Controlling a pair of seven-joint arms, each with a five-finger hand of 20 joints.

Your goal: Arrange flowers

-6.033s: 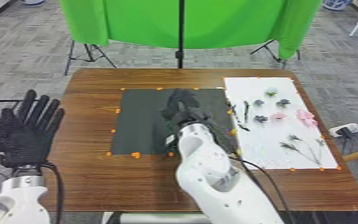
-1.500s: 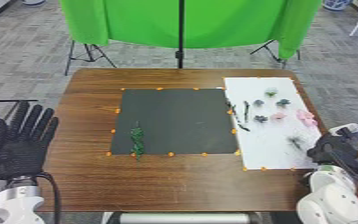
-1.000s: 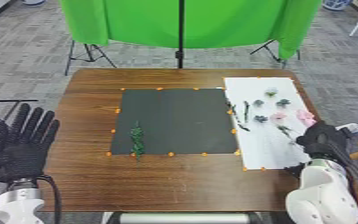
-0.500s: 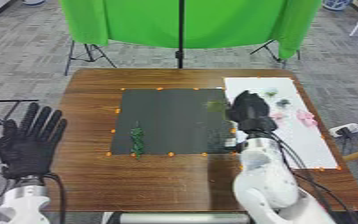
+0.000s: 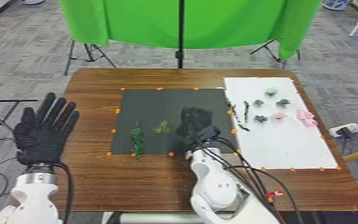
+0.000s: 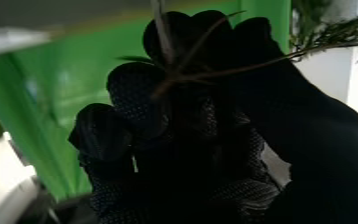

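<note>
My right hand (image 5: 195,123) is over the right part of the dark mat (image 5: 162,102), pinching a branching stem. Yellowish-green foliage (image 5: 165,126) extends to its left. In the right wrist view, my right hand (image 6: 193,125) has thumb and fingertips closed on the brown stem (image 6: 206,75), with green leaves (image 6: 335,36) on one branch. A dark green sprig (image 5: 137,140) lies upright along the mat's left side. On the white sheet (image 5: 291,150) are dark leaves (image 5: 246,111), grey-blue flowers (image 5: 261,119), pink flowers (image 5: 307,118) and a pale flower (image 5: 270,92). My left hand (image 5: 44,137) is open, fingers straight.
Orange tabs dot the edges of mat and sheet on the brown table (image 5: 87,170). Black cables (image 5: 255,185) trail along my right arm. Beyond the far table edge stand a green backdrop (image 5: 131,25) and its pole.
My right hand has gone from the sheet's lower right across to the mat, carrying the branching stem, which no longer lies on the sheet. My left hand has shifted slightly right and down.
</note>
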